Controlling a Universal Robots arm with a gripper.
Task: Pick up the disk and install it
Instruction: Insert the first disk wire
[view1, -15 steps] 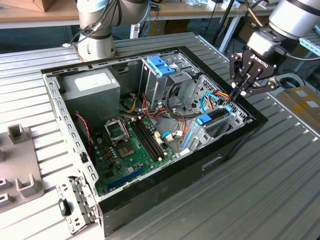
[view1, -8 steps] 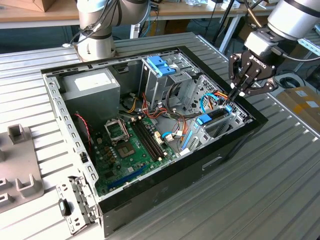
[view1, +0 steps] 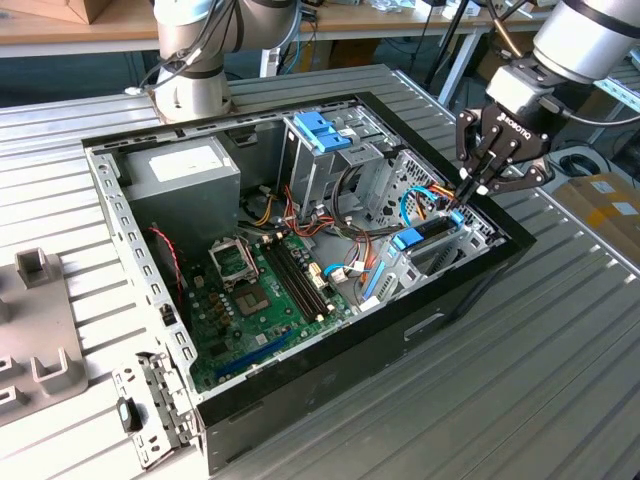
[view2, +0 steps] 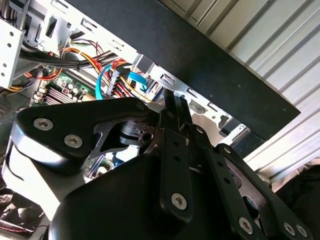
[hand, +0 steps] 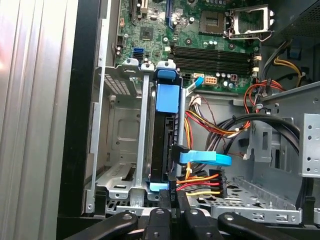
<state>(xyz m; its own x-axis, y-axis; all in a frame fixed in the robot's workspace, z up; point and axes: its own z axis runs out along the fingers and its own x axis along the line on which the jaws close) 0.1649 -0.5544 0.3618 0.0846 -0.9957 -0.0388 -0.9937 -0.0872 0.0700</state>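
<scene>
An open computer case (view1: 330, 330) lies on its side on a ribbed metal bench (view1: 560, 380), its motherboard (view1: 255, 300) facing up. In the exterior view the black hand (view1: 466, 192) hangs over the case's edge at about 3 o'clock, fingertips drawn close together just above a metal drive bay (view1: 425, 255). The disk (view1: 432, 228) stands on edge inside that bay, seated in its slot, its blue carrier frame showing at the end toward the motherboard. In the first wrist view the disk (hand: 163, 145) appears as a dark slab between the bay's rails (hand: 143, 125), with a blue data cable (hand: 202, 158) and a bundle of red, yellow and orange power wires (hand: 202, 185) lying loose beside the bay. The hand's narrowed fingers grasp nothing. A tall cage with a blue handle (view1: 322, 130) stands at about 12 o'clock of the motherboard, and a grey power-supply box (view1: 185, 170) at about 10 o'clock.
</scene>
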